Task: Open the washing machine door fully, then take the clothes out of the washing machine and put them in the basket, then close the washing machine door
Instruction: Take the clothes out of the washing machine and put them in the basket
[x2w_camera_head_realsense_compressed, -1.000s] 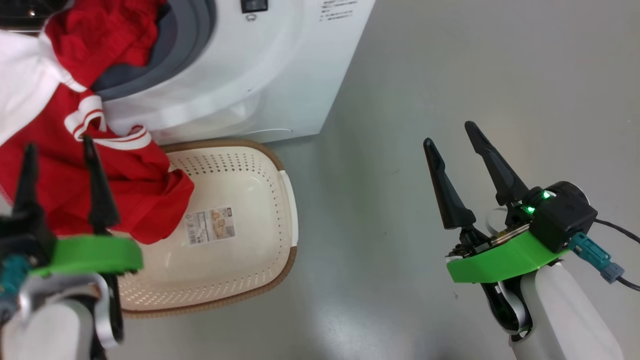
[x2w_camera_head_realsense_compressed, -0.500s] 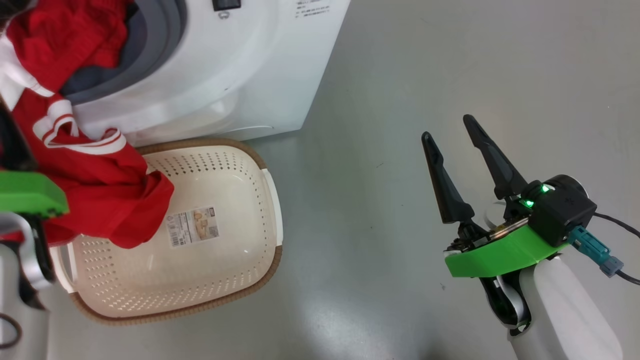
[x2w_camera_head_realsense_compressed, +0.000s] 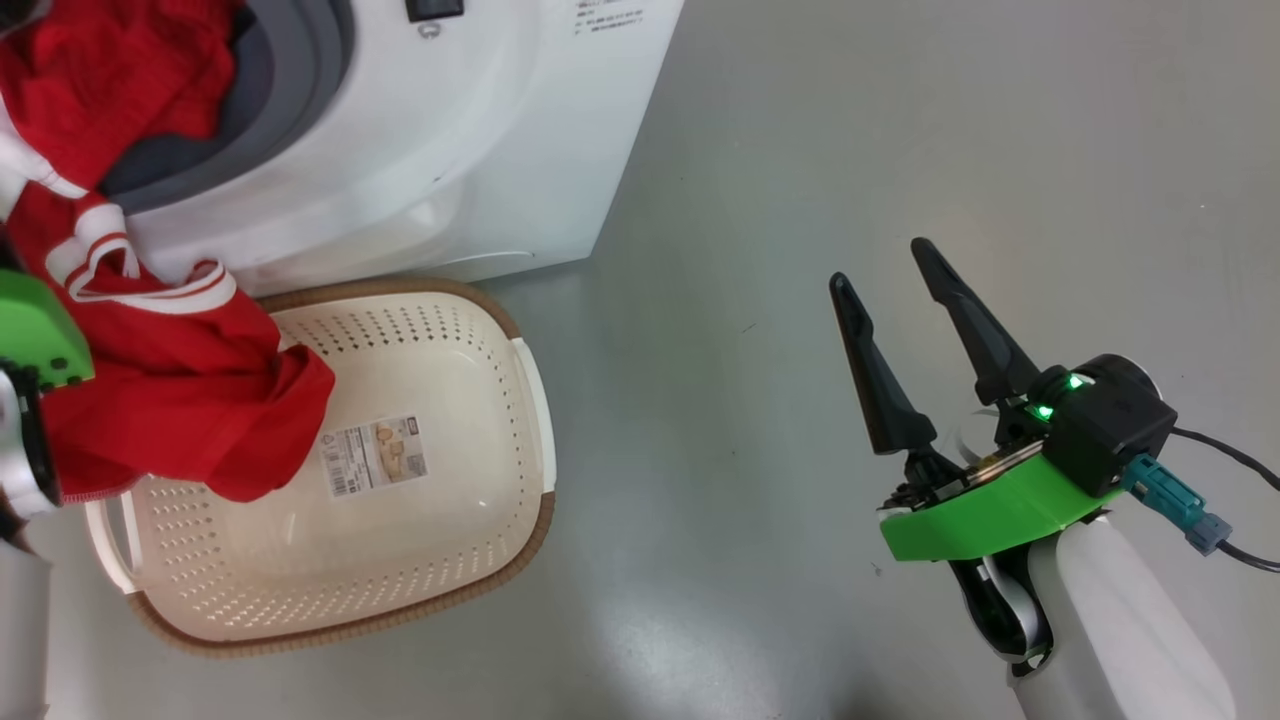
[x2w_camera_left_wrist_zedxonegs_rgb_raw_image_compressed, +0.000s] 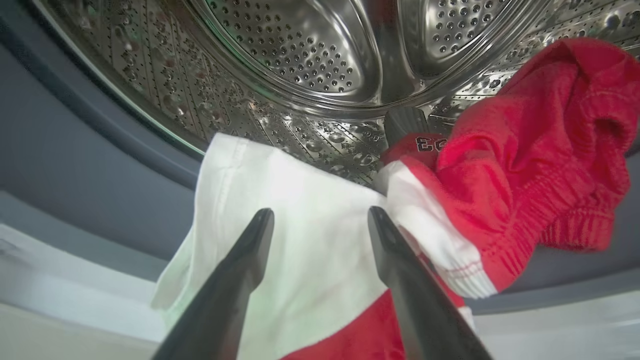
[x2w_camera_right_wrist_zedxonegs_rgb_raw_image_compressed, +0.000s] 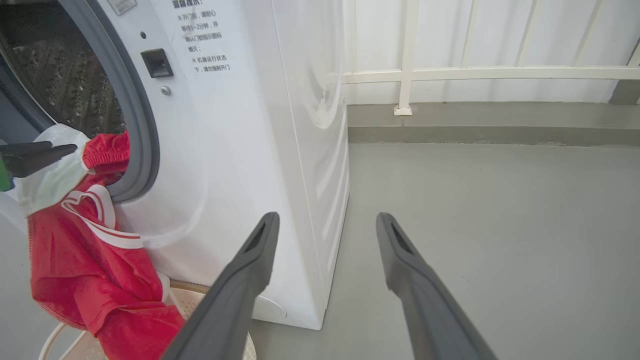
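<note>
Colours: clothes (x2w_camera_head_realsense_compressed: 150, 400) bright red w/ white trim, red-striped cuffs. Basket (x2w_camera_head_realsense_compressed: 450, 350) cream, dot-perforated, brown woven rim (x2w_camera_head_realsense_compressed: 400, 288). Washing machine (x2w_camera_head_realsense_compressed: 450, 130) white, grey ring (x2w_camera_right_wrist_zedxonegs_rgb_raw_image_compressed: 150, 140), perforated steel drum (x2w_camera_left_wrist_zedxonegs_rgb_raw_image_compressed: 300, 55); floor (x2w_camera_head_realsense_compressed: 850, 130) grey.

One washing machine (x2w_camera_head_realsense_compressed: 450, 150), one basket (x2w_camera_head_realsense_compressed: 470, 370), one clothes heap (x2w_camera_head_realsense_compressed: 170, 400), left tool (x2w_camera_left_wrist_zedxonegs_rgb_raw_image_compressed: 321, 211), right tool (x2w_camera_head_realsense_compressed: 879, 262)

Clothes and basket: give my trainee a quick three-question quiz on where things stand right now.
1. True or false: the clothes lie wholly inside the basket.
2. The right gripper is: A) shut on clothes; B) open, above bare floor; C) shut on the basket's rim.
3. Fill in: in the left wrist view, the left gripper points at the ___ part of the fabric.

Key: 1 false, they hang from the drum down into it; 2 B; 3 white.
</note>
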